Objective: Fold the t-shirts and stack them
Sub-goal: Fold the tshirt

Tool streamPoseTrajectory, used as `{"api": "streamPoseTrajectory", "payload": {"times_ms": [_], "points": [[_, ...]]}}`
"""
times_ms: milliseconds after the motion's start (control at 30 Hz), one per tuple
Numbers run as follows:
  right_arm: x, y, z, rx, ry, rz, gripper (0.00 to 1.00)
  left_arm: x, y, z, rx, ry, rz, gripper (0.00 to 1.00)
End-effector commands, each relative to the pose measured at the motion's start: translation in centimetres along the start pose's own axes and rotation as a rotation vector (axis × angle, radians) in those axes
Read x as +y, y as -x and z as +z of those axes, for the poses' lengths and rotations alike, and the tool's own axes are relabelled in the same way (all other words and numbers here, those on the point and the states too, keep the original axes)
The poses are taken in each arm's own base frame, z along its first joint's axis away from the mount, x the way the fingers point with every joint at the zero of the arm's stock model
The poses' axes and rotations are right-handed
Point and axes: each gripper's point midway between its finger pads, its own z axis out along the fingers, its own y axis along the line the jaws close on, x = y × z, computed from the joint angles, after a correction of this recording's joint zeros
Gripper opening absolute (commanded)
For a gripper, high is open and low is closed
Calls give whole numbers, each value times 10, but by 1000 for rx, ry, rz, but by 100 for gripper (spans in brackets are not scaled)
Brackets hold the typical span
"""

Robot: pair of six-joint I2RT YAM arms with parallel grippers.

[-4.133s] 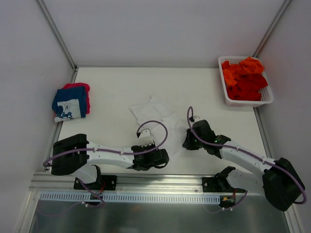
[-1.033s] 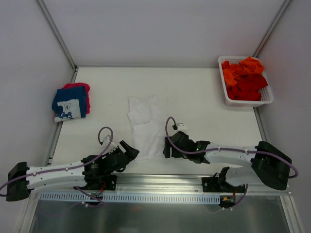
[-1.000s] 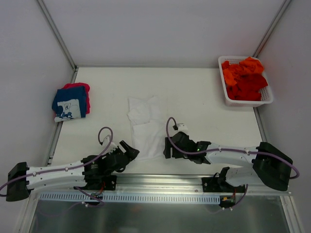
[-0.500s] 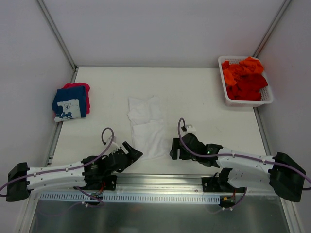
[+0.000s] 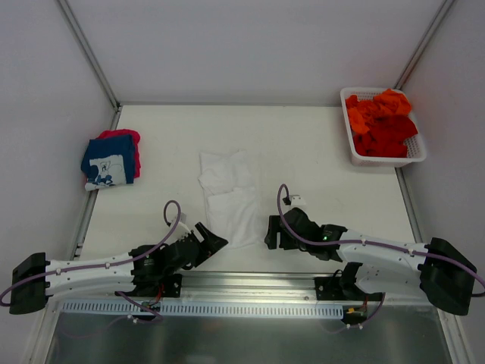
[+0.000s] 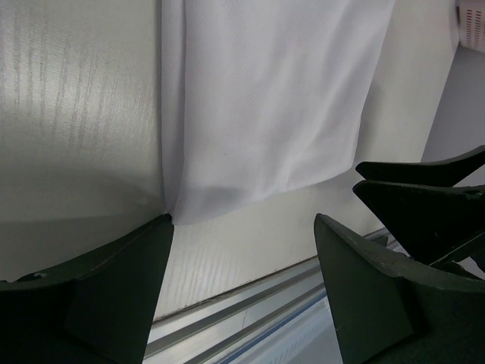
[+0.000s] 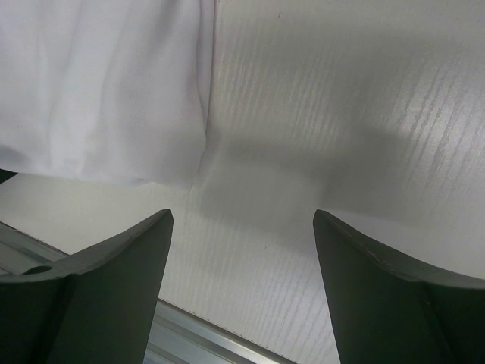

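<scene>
Having backed our right gripper (image 5: 270,233) off the white t-shirt (image 5: 229,199)'s right edge, we hold it and our left gripper (image 5: 215,240) spread and empty by the shirt's near corners. The shirt lies mid-table as a narrow strip. We judge a crosswise fold comes next, then stacking on the navy tee (image 5: 108,161) at the left.

- Top external view: bright, even, diffuse light from overhead; sharp across the frame; only faint, soft-edged shadows on the table (image 5: 318,144).
- White t-shirt (image 5: 231,197): low contrast against the pale table; folds show only as weak grey shading.
- Left wrist view: streaked sheen on the ribbed table, upper left; fingers (image 6: 98,296) of the left end effector (image 6: 242,224) near-black, slightly soft.
- Right wrist view: broad blurred shadow on the table beside the cloth edge; right end effector (image 7: 242,216) underexposed, little detail.
</scene>
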Motion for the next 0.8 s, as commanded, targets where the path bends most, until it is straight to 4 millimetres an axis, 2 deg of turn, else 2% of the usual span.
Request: {"api": "streamPoseTrajectory", "payload": {"times_ms": [0, 400, 767], "points": [[2, 2, -2, -3, 7, 19, 79, 36, -6, 3, 19, 87, 61, 77], [-4, -4, 0, -1, 4, 42, 80, 41, 6, 7, -56, 120, 65, 75], [31, -7, 24, 4, 178, 130, 80, 50, 6, 10, -65, 124, 30, 74]]}}
